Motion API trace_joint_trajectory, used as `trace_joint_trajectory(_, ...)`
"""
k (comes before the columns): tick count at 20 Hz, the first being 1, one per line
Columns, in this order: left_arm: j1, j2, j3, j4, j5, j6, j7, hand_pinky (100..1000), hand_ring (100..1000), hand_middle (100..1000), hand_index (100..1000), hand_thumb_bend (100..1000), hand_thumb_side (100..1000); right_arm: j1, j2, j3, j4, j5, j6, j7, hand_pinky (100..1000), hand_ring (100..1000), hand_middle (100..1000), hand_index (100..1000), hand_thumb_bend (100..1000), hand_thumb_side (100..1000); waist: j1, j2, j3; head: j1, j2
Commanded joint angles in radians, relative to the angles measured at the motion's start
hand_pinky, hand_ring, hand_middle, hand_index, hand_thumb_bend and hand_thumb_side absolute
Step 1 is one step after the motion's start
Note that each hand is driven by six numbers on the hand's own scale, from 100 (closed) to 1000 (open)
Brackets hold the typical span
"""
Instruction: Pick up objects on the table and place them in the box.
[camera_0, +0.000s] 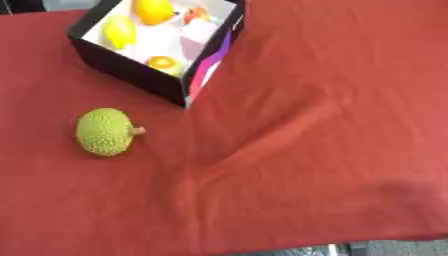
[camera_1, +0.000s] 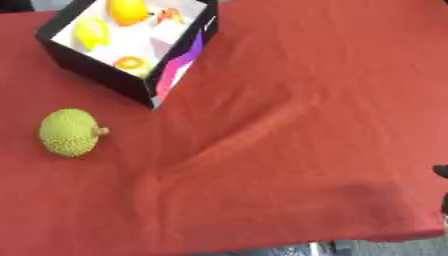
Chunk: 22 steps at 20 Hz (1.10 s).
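Note:
A green, bumpy round fruit (camera_0: 105, 132) with a short brown stem lies on the red cloth at the left, below the box and apart from it. The box (camera_0: 131, 65), black outside and white inside, stands at the top left. It holds a yellow-orange fruit (camera_0: 154, 10), a yellow lemon-like piece (camera_0: 120, 31), a small orange piece (camera_0: 163, 62) and a reddish piece (camera_0: 198, 14). A small dark part (camera_1: 442, 171) at the right edge of the right eye view may be my right hand; too little of it shows to tell more. My left hand shows in no view.
The red cloth (camera_0: 315, 125) covers the whole table, with creases running from the box's near corner toward the front. A pink and purple pattern is printed on the box's right side. The cloth's front edge (camera_0: 350, 242) runs along the bottom, with grey floor beyond.

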Motion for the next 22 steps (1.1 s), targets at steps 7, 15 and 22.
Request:
trace_joint_trajectory(7, 0.420, 0.289, -0.009, -0.424, -0.135, 0.147, 0.143, 832, 800, 776, 890, 100, 456, 0.015, 0.009, -0.014, -0.017, 0.014, -0.011, -0.012, 1000, 827, 718, 787, 100, 472, -0.022, -0.025, 0.021, -0.040, -0.008)
trace_joint_trajectory(15, 0.501, 0.280, -0.071, -0.489, -0.336, 0.253, 0.137, 878, 839, 808, 899, 143, 623, 0.007, 0.019, -0.009, -0.017, 0.015, 0.006, -0.010, 1000, 827, 718, 786, 100, 480, -0.022, -0.020, 0.023, -0.030, -0.015)
trace_joint_trajectory(22, 0.443, 0.220, -0.126, -0.347, -0.509, 0.233, 0.149, 894, 859, 816, 892, 342, 387, -0.001, 0.029, -0.005, -0.017, 0.024, 0.038, -0.009, 1000, 827, 718, 786, 100, 487, -0.018, -0.013, 0.016, -0.011, -0.014)
